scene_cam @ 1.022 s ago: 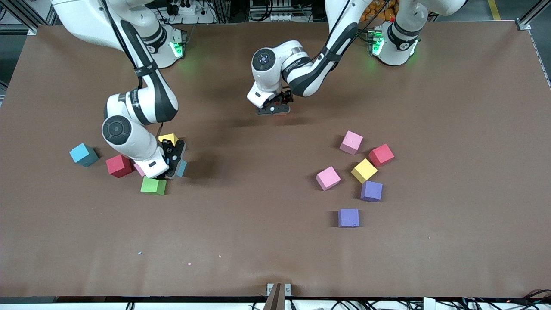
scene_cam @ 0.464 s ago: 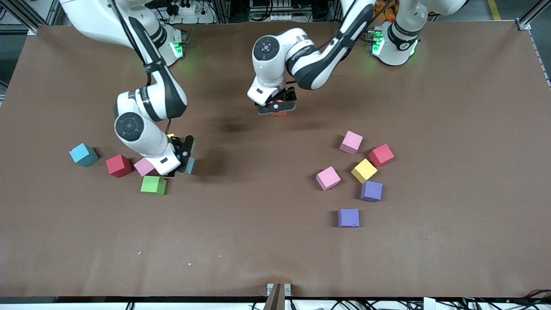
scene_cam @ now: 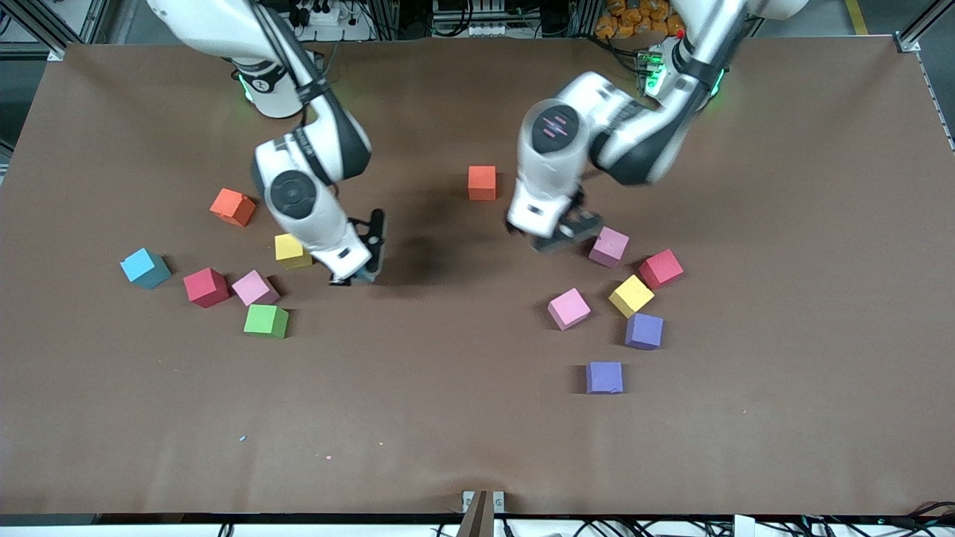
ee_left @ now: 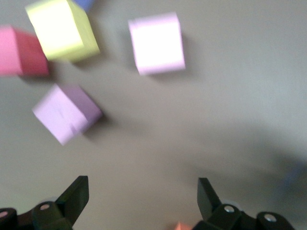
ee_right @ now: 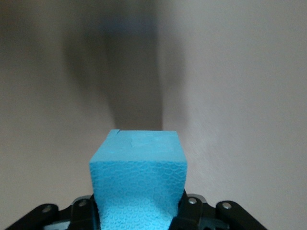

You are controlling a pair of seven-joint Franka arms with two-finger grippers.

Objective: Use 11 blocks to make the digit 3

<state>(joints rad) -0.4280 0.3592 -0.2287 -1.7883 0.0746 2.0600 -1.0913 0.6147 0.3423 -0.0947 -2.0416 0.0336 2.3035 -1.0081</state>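
Observation:
My right gripper (scene_cam: 357, 270) is shut on a blue block (ee_right: 136, 177), held above the table beside a yellow block (scene_cam: 292, 250). My left gripper (scene_cam: 565, 231) hangs open and empty, its fingers (ee_left: 74, 199) wide apart, next to a pink block (scene_cam: 609, 246) (ee_left: 66, 113). One orange block (scene_cam: 482, 182) sits alone mid-table. Loose blocks near the left arm's end: red (scene_cam: 660, 268), yellow (scene_cam: 631, 295), pink (scene_cam: 568, 308), two purple (scene_cam: 644, 331) (scene_cam: 604, 377). Near the right arm's end lie orange (scene_cam: 233, 206), blue (scene_cam: 145, 268), red (scene_cam: 206, 287), pink (scene_cam: 254, 287) and green (scene_cam: 266, 321). No digit 3 shows.
The brown table (scene_cam: 418, 418) is bare over its whole strip nearest the front camera. Both arm bases stand along the edge farthest from that camera.
The right gripper carried the blue block away from its cluster toward mid-table. The left gripper moved off the lone orange block, which stays on the table, to the pink block.

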